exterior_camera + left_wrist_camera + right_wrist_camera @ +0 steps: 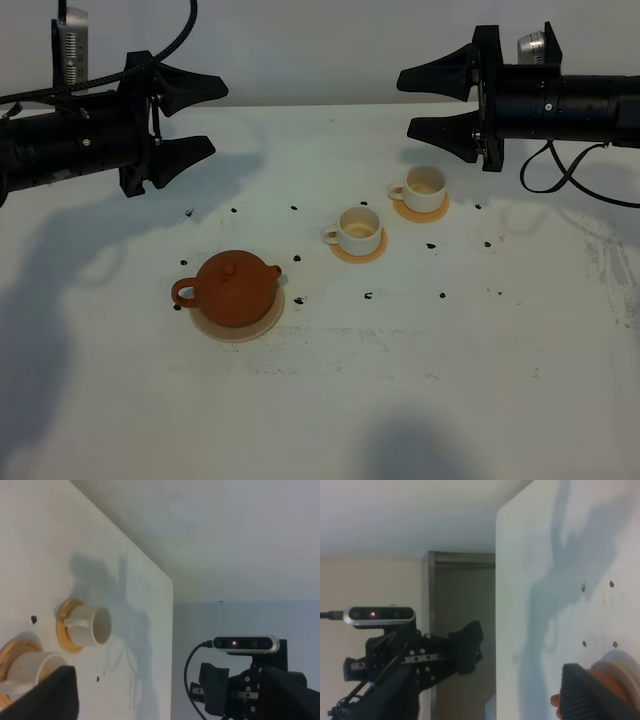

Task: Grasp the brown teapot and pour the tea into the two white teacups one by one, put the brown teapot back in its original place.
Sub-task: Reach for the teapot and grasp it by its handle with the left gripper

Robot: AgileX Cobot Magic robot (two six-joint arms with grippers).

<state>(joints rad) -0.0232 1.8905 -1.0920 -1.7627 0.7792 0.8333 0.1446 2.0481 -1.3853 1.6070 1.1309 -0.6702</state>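
The brown teapot (235, 288) sits upright on its pale round coaster (243, 327), left of the table's middle, handle to the left. The two white teacups (358, 230) (425, 184) stand on small orange-tan coasters further back and to the right. My left gripper (217, 118) hovers open at the back left, high above the table and well away from the teapot. At the back right my right gripper (405, 105) also hangs open, above and behind the far cup. The left wrist view shows both cups (92, 625) (32, 667). In the right wrist view a part of the teapot (610, 680) shows.
Small dark specks (294, 208) lie scattered over the white table (420, 380) around the cups and teapot. A black cable (560, 180) loops under the right arm. Each wrist view shows the opposite arm with its camera (245, 644) (382, 615).
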